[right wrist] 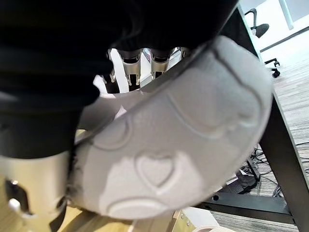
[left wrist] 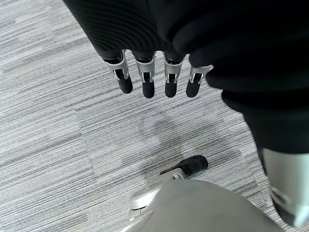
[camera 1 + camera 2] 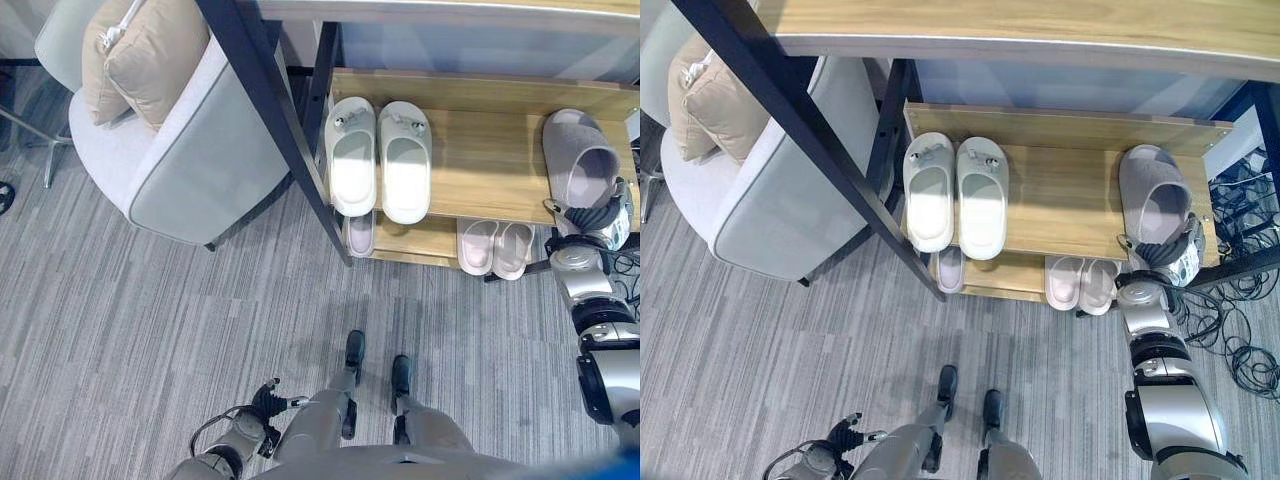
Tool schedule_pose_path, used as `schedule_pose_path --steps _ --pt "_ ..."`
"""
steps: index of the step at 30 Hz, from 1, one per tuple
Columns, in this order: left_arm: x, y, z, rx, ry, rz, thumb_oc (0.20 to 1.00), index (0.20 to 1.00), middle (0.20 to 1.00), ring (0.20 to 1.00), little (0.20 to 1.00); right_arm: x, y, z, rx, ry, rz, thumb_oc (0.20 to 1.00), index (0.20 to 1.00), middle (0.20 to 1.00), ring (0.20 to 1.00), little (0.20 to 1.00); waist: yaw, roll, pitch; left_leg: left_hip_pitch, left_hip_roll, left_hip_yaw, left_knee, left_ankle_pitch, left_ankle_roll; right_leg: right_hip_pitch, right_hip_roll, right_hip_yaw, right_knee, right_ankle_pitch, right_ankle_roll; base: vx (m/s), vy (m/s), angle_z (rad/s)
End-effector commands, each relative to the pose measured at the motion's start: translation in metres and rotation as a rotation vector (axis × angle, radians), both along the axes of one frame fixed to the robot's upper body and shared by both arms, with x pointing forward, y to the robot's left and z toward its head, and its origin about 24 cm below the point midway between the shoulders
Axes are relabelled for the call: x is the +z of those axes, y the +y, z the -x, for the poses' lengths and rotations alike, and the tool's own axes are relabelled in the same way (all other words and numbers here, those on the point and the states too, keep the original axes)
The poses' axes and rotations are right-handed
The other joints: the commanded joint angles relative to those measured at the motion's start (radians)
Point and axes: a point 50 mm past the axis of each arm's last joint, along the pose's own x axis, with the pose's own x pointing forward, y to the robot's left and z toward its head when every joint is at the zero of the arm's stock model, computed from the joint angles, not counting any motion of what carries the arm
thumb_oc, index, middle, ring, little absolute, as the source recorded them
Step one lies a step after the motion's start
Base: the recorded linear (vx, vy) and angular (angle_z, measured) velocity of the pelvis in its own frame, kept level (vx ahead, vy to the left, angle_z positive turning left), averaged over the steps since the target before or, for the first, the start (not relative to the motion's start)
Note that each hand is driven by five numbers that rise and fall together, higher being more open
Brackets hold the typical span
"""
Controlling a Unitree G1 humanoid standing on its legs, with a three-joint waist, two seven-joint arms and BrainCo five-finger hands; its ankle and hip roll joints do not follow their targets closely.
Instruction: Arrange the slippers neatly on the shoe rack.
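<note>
While the grey slipper (image 3: 578, 152) is held up just above the wooden shelf (image 3: 480, 150) of the shoe rack at its right end, toe pointing far, you have the right hand (image 3: 598, 218) at its near heel end; the right wrist view shows the slipper's pale sole with a heart embossed in it pressed against the palm, fingers (image 1: 129, 67) curled over its edge, so the hand is grasping it. To its left on that shelf you see a white pair of slippers (image 3: 379, 157) side by side, toes far, heels overhanging the near edge. On the lower shelf (image 3: 425, 238) beneath, a pale pink pair (image 3: 495, 247) sits near the right and another pale slipper (image 3: 359, 235) peeks out under the white pair. Your left hand (image 3: 268, 402) hangs low by the grey carpet (image 3: 150, 310), fingers straight and holding nothing. A grey armchair (image 3: 190, 150) with a beige cushion (image 3: 140, 50) stands left of the rack.
</note>
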Motion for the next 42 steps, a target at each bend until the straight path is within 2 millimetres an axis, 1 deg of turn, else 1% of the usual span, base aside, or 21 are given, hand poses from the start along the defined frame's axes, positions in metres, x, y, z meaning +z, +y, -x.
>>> schedule_pose_path --steps 1,2,3,8,11,16,18,19,21,24,26,31,34,37,38,39,40,41,42 --pt "-0.001 -0.001 -0.003 0.016 0.020 -0.029 1.000 1.000 1.000 1.000 1.000 0.024 0.005 -0.013 0.087 -0.017 0.088 0.915 0.915 0.915 0.915 0.915 0.020 -0.032 -0.010 0.041 0.064 0.062 0.006 -0.106 -0.055 -0.039 -0.133 0.002 0.005 0.060 0.121 0.00 0.000 0.00" --pt "0.000 0.000 -0.005 0.019 0.014 -0.032 1.000 1.000 1.000 1.000 1.000 0.029 0.008 -0.016 0.102 -0.013 0.106 0.435 0.435 0.435 0.435 0.435 0.019 -0.035 -0.008 0.040 0.065 0.063 0.006 -0.105 -0.055 -0.040 -0.133 0.003 0.005 0.061 0.121 0.00 0.000 0.00" --pt "0.000 0.000 -0.006 0.017 0.010 -0.031 1.000 1.000 1.000 1.000 1.000 0.029 0.009 -0.018 0.111 0.010 0.119 0.206 0.206 0.206 0.206 0.206 0.019 -0.037 -0.007 0.041 0.066 0.065 0.006 -0.105 -0.055 -0.039 -0.132 0.003 0.005 0.061 0.121 0.00 0.000 0.00" --pt "0.001 -0.001 -0.009 0.017 0.002 -0.033 1.000 1.000 1.000 1.000 1.000 0.026 0.015 -0.022 0.132 0.048 0.142 0.200 0.200 0.200 0.200 0.200 0.018 -0.044 -0.004 0.045 0.070 0.067 0.006 -0.106 -0.055 -0.035 -0.130 0.000 0.005 0.060 0.120 0.01 -0.001 -0.02" --pt "0.001 -0.001 -0.010 0.020 0.003 -0.034 1.000 1.000 1.000 1.000 1.000 0.020 0.019 -0.020 0.140 0.063 0.156 0.200 0.200 0.200 0.200 0.200 0.015 -0.047 -0.003 0.050 0.071 0.067 0.006 -0.109 -0.054 -0.031 -0.129 0.000 0.005 0.058 0.119 0.00 0.000 0.00" --pt "0.003 -0.004 -0.015 0.013 -0.006 -0.034 1.000 1.000 1.000 1.000 1.000 0.012 0.027 -0.011 0.154 0.038 0.191 0.200 0.200 0.200 0.200 0.200 0.004 -0.054 -0.002 0.066 0.074 0.072 0.006 -0.121 -0.050 -0.018 -0.127 0.003 0.005 0.052 0.118 0.00 0.000 0.00" --pt "0.002 -0.006 -0.015 0.015 -0.003 -0.031 1.000 1.000 1.000 1.000 1.000 0.015 0.034 -0.008 0.181 0.000 0.214 0.200 0.200 0.200 0.200 0.200 0.001 -0.054 -0.004 0.074 0.075 0.074 0.006 -0.125 -0.049 -0.013 -0.127 0.005 0.005 0.048 0.118 0.00 0.000 0.00" --pt "0.003 -0.007 -0.016 0.012 -0.006 -0.026 1.000 1.000 1.000 1.000 1.000 0.015 0.041 -0.001 0.197 -0.061 0.205 0.200 0.200 0.200 0.200 0.200 -0.004 -0.056 -0.006 0.084 0.076 0.077 0.006 -0.131 -0.046 -0.004 -0.127 0.008 0.005 0.045 0.118 0.00 0.000 0.00" --pt "0.002 -0.009 -0.014 0.008 -0.002 -0.025 1.000 1.000 1.000 1.000 1.000 0.011 0.048 0.008 0.220 -0.106 0.193 0.200 0.200 0.200 0.200 0.200 -0.010 -0.058 -0.015 0.104 0.078 0.080 0.006 -0.140 -0.042 0.014 -0.126 0.010 0.005 0.037 0.117 0.03 -0.001 0.04" --pt "0.000 -0.008 -0.008 0.002 0.014 -0.029 1.000 1.000 1.000 1.000 1.000 0.005 0.050 0.018 0.235 -0.116 0.191 0.200 0.200 0.200 0.200 0.200 -0.013 -0.062 -0.027 0.132 0.080 0.085 0.006 -0.152 -0.039 0.041 -0.127 0.009 0.005 0.030 0.117 0.04 -0.002 -0.01" --pt "-0.002 -0.005 -0.002 0.007 0.031 -0.035 1.000 1.000 1.000 1.000 1.000 0.001 0.053 0.030 0.264 -0.139 0.171 0.200 0.200 0.200 0.200 0.200 -0.018 -0.069 -0.044 0.171 0.083 0.090 0.006 -0.166 -0.034 0.078 -0.126 0.009 0.005 0.017 0.117 0.06 -0.007 -0.09" --pt "-0.006 -0.002 0.013 0.005 0.070 -0.042 1.000 1.000 1.000 1.000 1.000 -0.021 0.055 0.052 0.311 -0.102 0.124 0.200 0.200 0.200 0.200 0.200 -0.027 -0.078 -0.073 0.234 0.085 0.098 0.006 -0.184 -0.035 0.139 -0.125 0.005 0.005 0.001 0.117 0.04 -0.001 -0.08" --pt "-0.007 0.005 0.021 0.033 0.085 -0.052 1.000 1.000 1.000 1.000 1.000 -0.033 0.060 0.064 0.361 -0.077 0.093 0.200 0.200 0.200 0.200 0.200 -0.030 -0.086 -0.085 0.276 0.088 0.101 0.006 -0.202 -0.033 0.174 -0.119 0.009 0.005 -0.014 0.117 0.05 -0.010 0.02" --pt "-0.005 0.016 0.021 0.076 0.066 -0.073 1.000 1.000 1.000 1.000 1.000 -0.035 0.070 0.071 0.441 -0.071 0.088 0.200 0.200 0.200 0.200 0.200 -0.037 -0.087 -0.044 0.312 0.100 0.110 0.006 -0.207 -0.018 0.155 -0.113 0.030 0.100 -0.043 0.107 -0.06 0.016 -0.11" --pt "-0.002 0.020 0.015 0.105 0.041 -0.081 1.000 1.000 1.000 1.000 1.000 -0.035 0.076 0.072 0.476 -0.081 0.078 0.200 0.200 0.200 0.200 0.200 -0.039 -0.088 -0.001 0.330 0.108 0.123 0.018 -0.199 -0.005 0.119 -0.110 0.050 0.171 -0.066 0.103 -0.19 0.029 -0.05" --pt "0.000 0.023 0.010 0.122 0.020 -0.085 1.000 1.000 1.000 1.000 1.000 -0.035 0.077 0.073 0.487 -0.092 0.069 0.200 0.200 0.200 0.200 0.200 -0.042 -0.093 0.028 0.303 0.106 0.126 0.076 -0.212 0.002 0.099 -0.113 0.055 0.205 -0.069 0.100 -0.17 0.024 -0.25" --pt "0.000 0.023 0.010 0.122 0.019 -0.085 1.000 1.000 1.000 1.000 1.000 -0.034 0.077 0.073 0.487 -0.093 0.069 0.200 0.200 0.200 0.200 0.200 -0.041 -0.095 0.027 0.295 0.105 0.127 0.089 -0.219 0.002 0.093 -0.115 0.057 0.212 -0.072 0.100 -0.43 0.031 -0.17" --pt "0.009 0.034 -0.002 0.165 -0.083 -0.042 1.000 1.000 1.000 1.000 1.000 -0.036 0.067 0.081 0.454 -0.106 0.047 0.200 0.200 0.200 0.200 0.200 -0.030 -0.094 0.114 0.108 0.081 0.101 0.307 -0.255 0.008 -0.021 -0.135 0.060 0.341 -0.085 0.092 -0.43 0.044 -0.07" --pt "0.009 0.035 0.002 0.142 -0.107 -0.091 1.000 1.000 1.000 1.000 1.000 -0.040 0.066 0.085 0.436 -0.126 0.013 0.200 0.200 0.200 0.200 0.200 -0.029 -0.086 0.111 0.023 0.070 0.075 0.372 -0.269 0.008 -0.096 -0.138 0.058 0.409 -0.095 0.087 -0.44 0.042 0.20"
